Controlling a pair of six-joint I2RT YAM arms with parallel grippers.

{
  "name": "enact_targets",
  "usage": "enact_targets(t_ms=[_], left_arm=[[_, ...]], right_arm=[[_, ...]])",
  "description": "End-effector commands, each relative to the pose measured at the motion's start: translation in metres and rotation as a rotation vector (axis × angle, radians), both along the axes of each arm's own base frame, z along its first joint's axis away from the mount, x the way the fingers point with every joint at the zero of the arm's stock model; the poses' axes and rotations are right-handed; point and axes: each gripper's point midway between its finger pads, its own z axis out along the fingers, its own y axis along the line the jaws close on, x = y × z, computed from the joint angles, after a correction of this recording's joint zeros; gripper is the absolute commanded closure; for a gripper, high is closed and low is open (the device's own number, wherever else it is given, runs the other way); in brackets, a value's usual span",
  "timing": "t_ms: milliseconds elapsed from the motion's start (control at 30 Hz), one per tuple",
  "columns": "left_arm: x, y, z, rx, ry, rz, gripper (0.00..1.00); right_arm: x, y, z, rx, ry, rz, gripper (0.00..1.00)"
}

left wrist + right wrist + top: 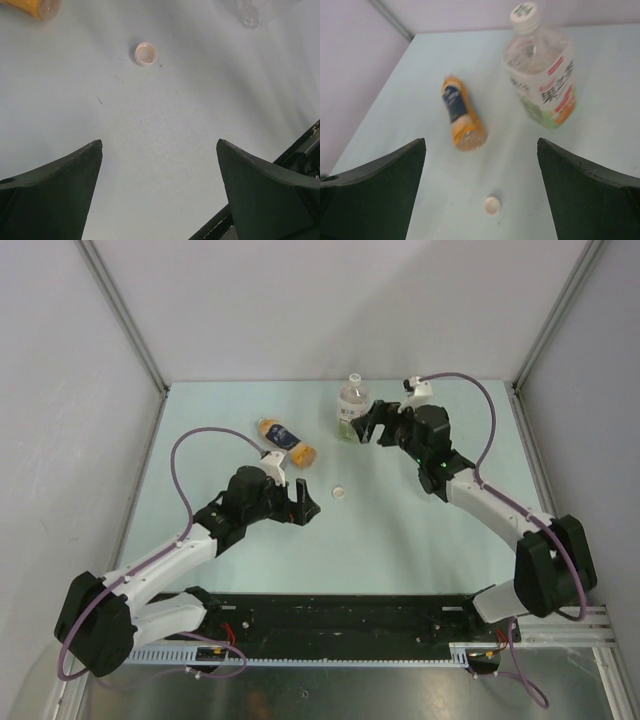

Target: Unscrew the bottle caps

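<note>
L gripper [160, 145] wide open, nothing in it; loose whitish cap [146, 54] lies open side up on the table [165, 115] ahead of it, slightly left of centre, well apart from both fingers. R gripper [481, 142] also open & empty: clear bottle [542, 80] stands ahead-right of it w/ white cap [524, 12] screwed on, orange bottle [462, 117] lies ahead-left on its side

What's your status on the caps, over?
Copy: left gripper open, empty; right gripper open, empty. One loose cap on table; clear bottle upright, white cap on. Orange bottle lying flat, nothing blocking.
</note>
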Motion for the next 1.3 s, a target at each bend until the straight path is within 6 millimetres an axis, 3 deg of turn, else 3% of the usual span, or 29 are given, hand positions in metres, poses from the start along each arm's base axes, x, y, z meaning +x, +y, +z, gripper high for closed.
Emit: enact_targets(t_ms=[0, 133, 333, 633, 867, 1000, 1267], left_arm=[[-0.004, -0.006, 0.009, -0.018, -0.040, -0.070, 0.00], [-0.007, -0.009, 0.012, -0.027, -0.045, -0.100, 0.01], [-0.007, -0.011, 0.012, -0.026, -0.045, -0.112, 0.01], [-0.013, -0.014, 0.013, -0.031, -0.052, -0.159, 0.01], [-0.013, -0.014, 0.013, -0.029, -0.055, -0.162, 0.00], [-0.014, -0.014, 0.015, -0.032, -0.061, -0.166, 0.00], [-0.016, -0.013, 0.021, -0.048, -0.074, -0.169, 0.01]], right_arm=[[0.042, -0.010, 0.043, 0.011, -0.151, -0.166, 0.04], [0.071, -0.008, 0.048, -0.008, -0.191, -0.237, 0.05], [0.114, 0.013, 0.045, -0.030, -0.197, -0.244, 0.06], [0.170, 0.039, 0.014, -0.141, -0.128, -0.251, 0.08], [0.182, 0.045, -0.005, -0.275, -0.127, -0.317, 0.17], [0.180, 0.039, -0.011, -0.346, -0.137, -0.383, 0.30], [0.176, 0.031, -0.004, -0.319, -0.132, -0.393, 0.80]])
